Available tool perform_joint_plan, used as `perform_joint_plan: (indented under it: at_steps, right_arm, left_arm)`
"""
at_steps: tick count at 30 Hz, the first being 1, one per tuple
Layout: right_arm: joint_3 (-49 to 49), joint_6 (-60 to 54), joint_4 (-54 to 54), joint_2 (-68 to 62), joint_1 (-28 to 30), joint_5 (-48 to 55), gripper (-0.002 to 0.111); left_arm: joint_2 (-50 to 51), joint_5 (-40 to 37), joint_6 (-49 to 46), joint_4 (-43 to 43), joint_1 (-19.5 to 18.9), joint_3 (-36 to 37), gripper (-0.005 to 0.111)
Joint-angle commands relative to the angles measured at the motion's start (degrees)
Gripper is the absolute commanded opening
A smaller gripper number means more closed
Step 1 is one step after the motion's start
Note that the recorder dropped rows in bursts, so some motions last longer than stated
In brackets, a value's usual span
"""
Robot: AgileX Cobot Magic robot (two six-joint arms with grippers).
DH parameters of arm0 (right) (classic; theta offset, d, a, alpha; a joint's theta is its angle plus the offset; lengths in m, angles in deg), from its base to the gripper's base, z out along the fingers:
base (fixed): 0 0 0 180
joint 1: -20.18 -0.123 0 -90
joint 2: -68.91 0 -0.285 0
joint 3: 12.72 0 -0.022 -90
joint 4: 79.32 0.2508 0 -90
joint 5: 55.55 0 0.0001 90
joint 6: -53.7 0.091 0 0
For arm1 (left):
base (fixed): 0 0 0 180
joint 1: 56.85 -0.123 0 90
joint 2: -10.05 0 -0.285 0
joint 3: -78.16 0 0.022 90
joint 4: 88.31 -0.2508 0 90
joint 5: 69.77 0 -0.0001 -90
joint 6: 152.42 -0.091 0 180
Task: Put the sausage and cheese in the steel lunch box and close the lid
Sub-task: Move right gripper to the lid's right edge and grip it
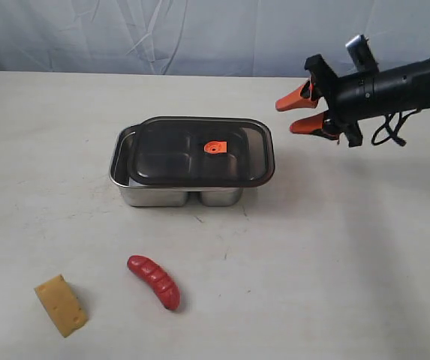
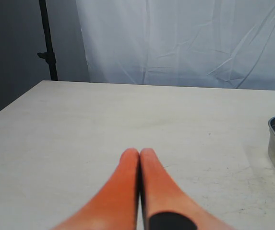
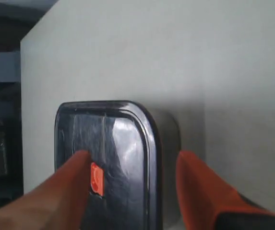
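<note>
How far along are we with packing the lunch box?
Nothing is done yet. The sausage and cheese both lie on the table outside the lunch box, whose lid sits on top, slightly askew. In hand: the right gripper hovers open near the box, holding nothing; the left gripper is shut and empty. Left: lid off, both foods in, lid back on.

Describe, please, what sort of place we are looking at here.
Probably a robot lab or test bench rather than a kitchen: a pale table backed by a wrinkled white sheet, with a lunch box, a sausage and a cheese wedge laid out.
</note>
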Motion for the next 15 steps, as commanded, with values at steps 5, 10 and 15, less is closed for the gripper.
perform_joint_plan:
  at_steps: [5, 10, 15]
  right_arm:
    - [0.7, -2.0, 1.3, -7.0, 0.2, 3.8, 0.053]
    - [0.7, -2.6, 1.1, -7.2, 0.0, 6.1, 0.053]
    - [0.7, -3.1, 1.1, -7.2, 0.0, 10.4, 0.053]
  left_arm:
    - [-0.4, 0.3, 0.1, 0.2, -0.1, 0.2, 0.0]
    - [-0.4, 0.3, 0.1, 0.2, -0.1, 0.2, 0.0]
    - [-0.4, 0.3, 0.1, 0.2, -0.1, 0.2, 0.0]
